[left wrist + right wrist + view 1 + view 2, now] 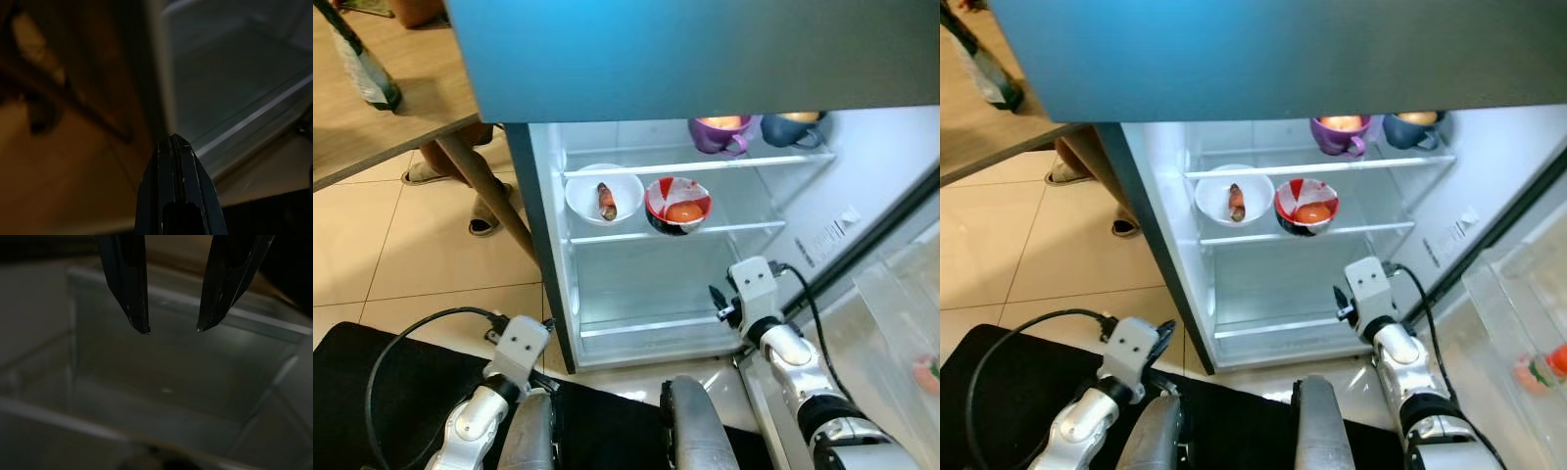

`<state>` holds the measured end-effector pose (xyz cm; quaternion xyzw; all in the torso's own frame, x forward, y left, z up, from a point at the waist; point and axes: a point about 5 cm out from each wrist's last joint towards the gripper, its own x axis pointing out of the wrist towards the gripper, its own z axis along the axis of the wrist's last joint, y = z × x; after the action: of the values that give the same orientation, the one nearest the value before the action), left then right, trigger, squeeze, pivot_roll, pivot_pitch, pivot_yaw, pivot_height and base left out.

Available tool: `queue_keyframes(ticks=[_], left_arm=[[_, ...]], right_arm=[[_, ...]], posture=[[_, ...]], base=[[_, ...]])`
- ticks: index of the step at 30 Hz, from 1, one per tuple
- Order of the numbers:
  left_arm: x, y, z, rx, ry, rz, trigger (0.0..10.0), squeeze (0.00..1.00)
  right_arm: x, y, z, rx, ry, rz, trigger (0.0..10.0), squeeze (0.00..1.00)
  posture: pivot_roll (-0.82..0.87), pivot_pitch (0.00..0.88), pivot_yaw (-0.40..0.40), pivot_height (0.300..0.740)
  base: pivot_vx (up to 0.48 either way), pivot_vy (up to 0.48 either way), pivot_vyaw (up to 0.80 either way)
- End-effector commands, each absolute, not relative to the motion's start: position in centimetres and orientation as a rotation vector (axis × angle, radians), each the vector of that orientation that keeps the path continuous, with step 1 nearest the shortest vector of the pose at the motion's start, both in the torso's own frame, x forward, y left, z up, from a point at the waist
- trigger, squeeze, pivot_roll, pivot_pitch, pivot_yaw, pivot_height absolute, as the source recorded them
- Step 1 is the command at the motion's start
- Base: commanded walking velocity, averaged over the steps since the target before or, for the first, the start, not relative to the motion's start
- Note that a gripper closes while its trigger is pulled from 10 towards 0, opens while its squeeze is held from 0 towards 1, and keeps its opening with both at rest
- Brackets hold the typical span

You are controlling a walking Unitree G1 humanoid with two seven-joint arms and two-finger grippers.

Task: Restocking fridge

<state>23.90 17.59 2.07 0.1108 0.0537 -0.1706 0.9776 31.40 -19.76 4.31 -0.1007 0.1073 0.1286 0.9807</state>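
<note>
Your right gripper [172, 328], fingers apart and empty, pointed at the fridge [636, 304] bottom shelf's front edge, nearer than your pinched-shut left gripper [177, 142].

Open fridge [783, 225] w/ glass shelves, centre of frame.

We see a top shelf [705, 164] at upper centre carrying a purple mug [722, 133] & a dark blue mug [795, 128], side by side. The mid shelf [675, 233] below holds a white bowl [604, 194] left, a red-and-white bowl [677, 206] right, nearly touching. The bottom shelf [651, 323] is at lower centre.
</note>
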Motion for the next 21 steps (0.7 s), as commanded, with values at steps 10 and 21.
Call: queue_keyframes(ticks=[10,21], left_arm=[[20.2,20.4,-3.9,0.092,0.452,-0.087,10.0,0.0],[19.4,20.9,-5.5,0.081,0.567,-0.019,10.0,0.0]], right_arm=[[26.1,-16.4,-2.7,0.088,0.505,0.155,10.0,0.0],[22.9,-14.3,-5.5,0.114,0.674,0.196,10.0,0.0]], posture=[[-0.09,0.106,-0.011,0.631],[-0.09,0.103,-0.003,0.631]], base=[[0.0,0.0,0.0],[0.0,0.0,0.0]])
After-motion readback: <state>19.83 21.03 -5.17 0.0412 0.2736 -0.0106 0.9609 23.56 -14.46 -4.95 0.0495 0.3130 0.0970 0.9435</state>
